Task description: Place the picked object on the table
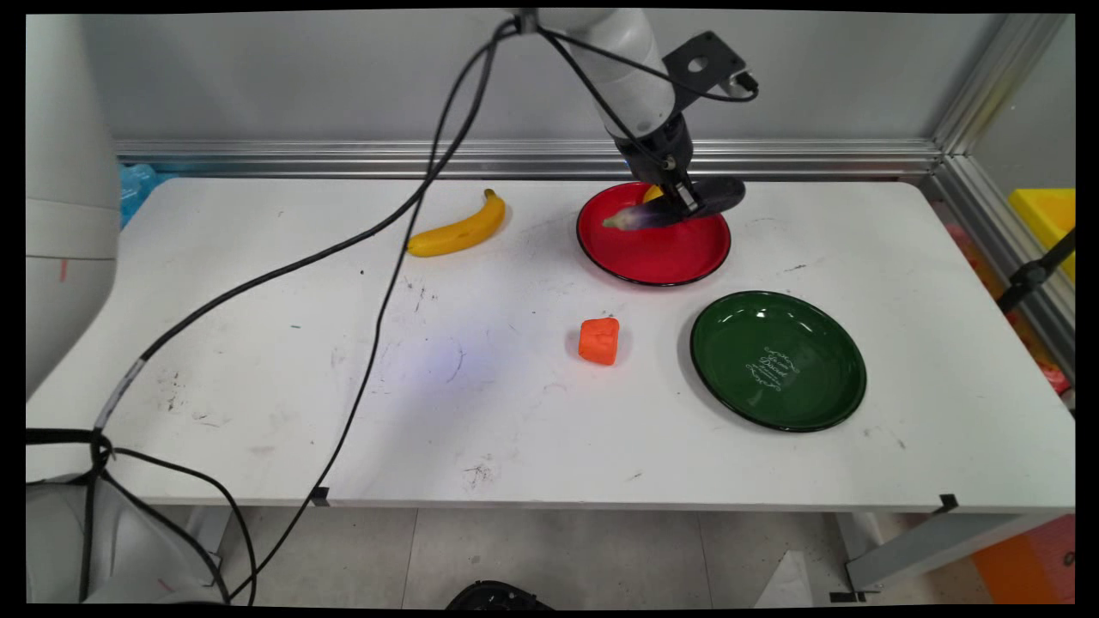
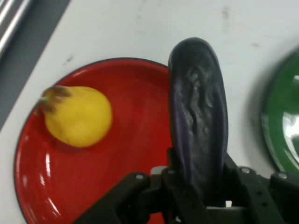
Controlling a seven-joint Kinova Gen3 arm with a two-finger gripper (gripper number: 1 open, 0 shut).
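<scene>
My gripper (image 1: 684,202) is shut on a dark purple eggplant (image 2: 198,116), holding it well above the far side of a red plate (image 1: 652,253). In the main view the eggplant (image 1: 661,210) lies crosswise, its pale stem end pointing left over the plate and its dark end sticking out past the plate's right rim. A yellow pear-like fruit (image 2: 77,116) with a brown stem lies on the red plate (image 2: 135,154), mostly hidden behind the gripper in the main view.
A green plate (image 1: 778,360) sits to the front right of the red one, its edge (image 2: 285,126) showing in the hand view. An orange block (image 1: 598,340) lies mid-table and a banana (image 1: 459,228) at the back left. Black cables hang across the table's left half.
</scene>
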